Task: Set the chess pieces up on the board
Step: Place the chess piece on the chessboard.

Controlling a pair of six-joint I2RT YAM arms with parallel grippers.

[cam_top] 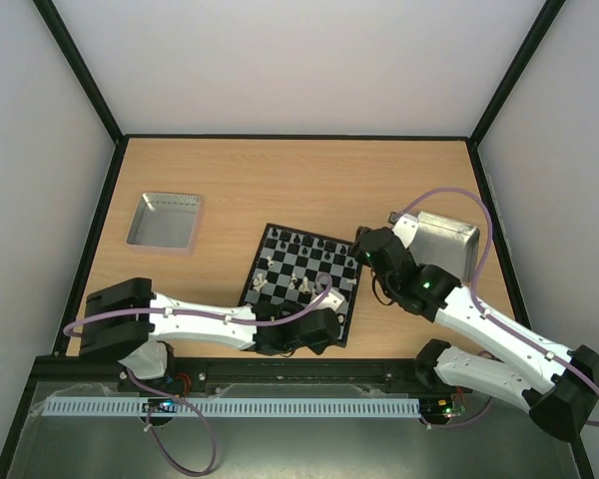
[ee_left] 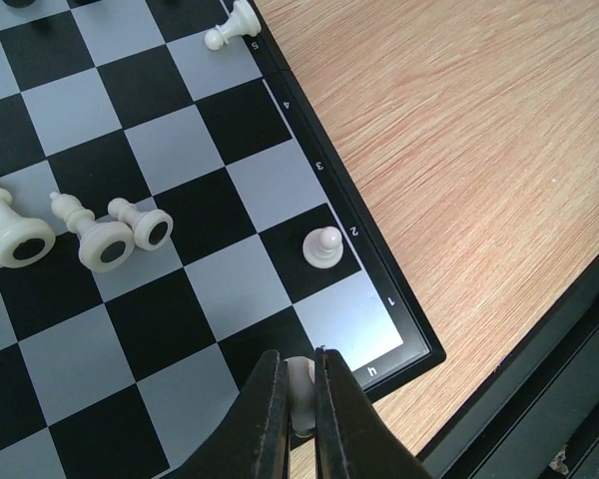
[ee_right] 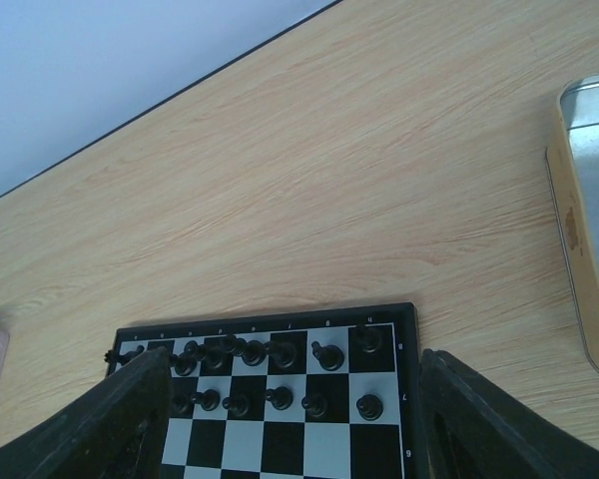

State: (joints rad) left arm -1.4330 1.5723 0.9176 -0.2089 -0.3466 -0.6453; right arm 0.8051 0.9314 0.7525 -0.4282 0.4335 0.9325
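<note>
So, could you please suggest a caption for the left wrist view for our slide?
Left gripper shut on a white piece at the board corner, one white pawn upright nearby.

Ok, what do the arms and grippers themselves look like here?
The left arm and right arm have white link shells with black joints. A thin lilac cable loops along each. The right arm shows a small green light near its wrist. The left gripper and right gripper have black, tapering fingers.
</note>
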